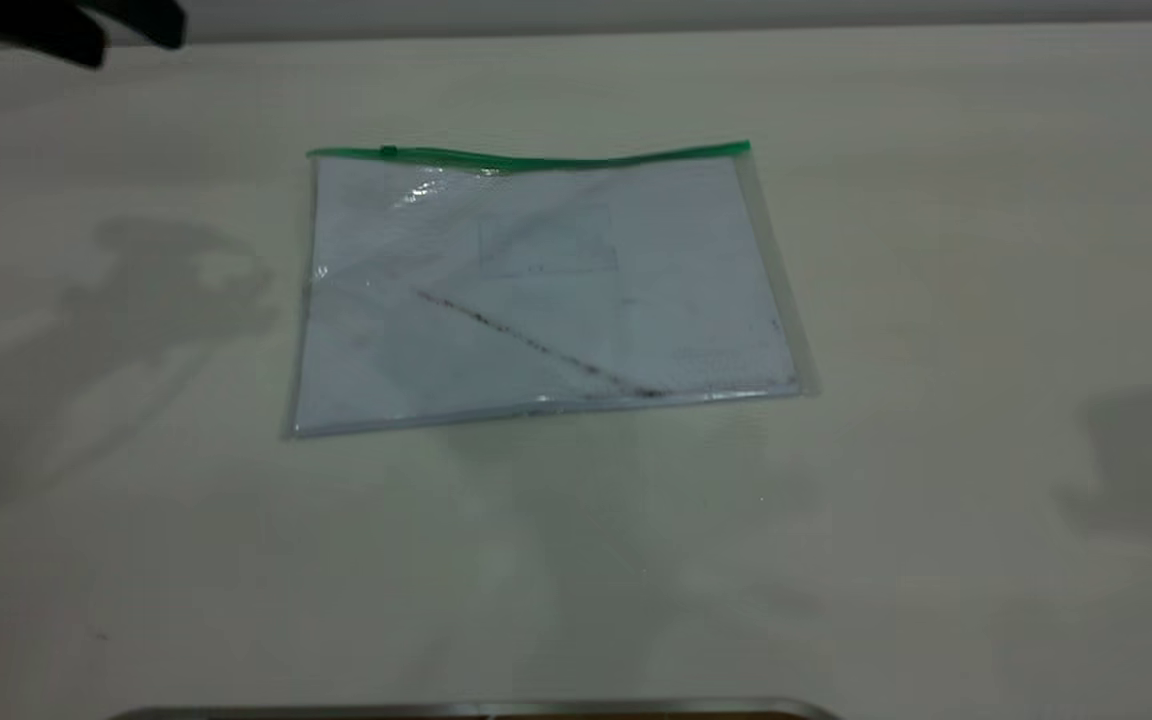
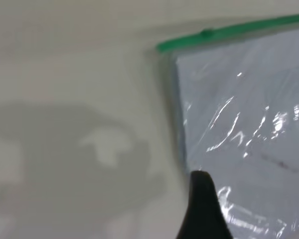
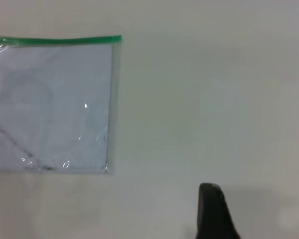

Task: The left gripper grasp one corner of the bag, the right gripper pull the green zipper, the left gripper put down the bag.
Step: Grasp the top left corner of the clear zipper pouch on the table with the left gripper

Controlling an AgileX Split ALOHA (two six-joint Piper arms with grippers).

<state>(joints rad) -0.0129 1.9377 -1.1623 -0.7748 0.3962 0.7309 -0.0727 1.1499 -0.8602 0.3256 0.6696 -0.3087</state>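
The bag (image 1: 546, 290) lies flat on the table, a clear pouch with white paper, a dark diagonal smudge and a small pocket. The green zipper (image 1: 536, 158) runs along its far edge, with the slider tab (image 1: 388, 151) near the left end. My left gripper (image 1: 121, 30) hovers at the far left, apart from the bag, its two prongs spread and empty. In the left wrist view one finger (image 2: 203, 209) hangs over the bag's (image 2: 244, 119) left edge, below the zipper (image 2: 229, 32). My right gripper (image 3: 214, 211) is over bare table, well off the bag's (image 3: 50, 104) right side.
The table (image 1: 936, 500) is pale and bare around the bag. A dark metal edge (image 1: 476, 711) shows at the near side. The arms' shadows fall left and right of the bag.
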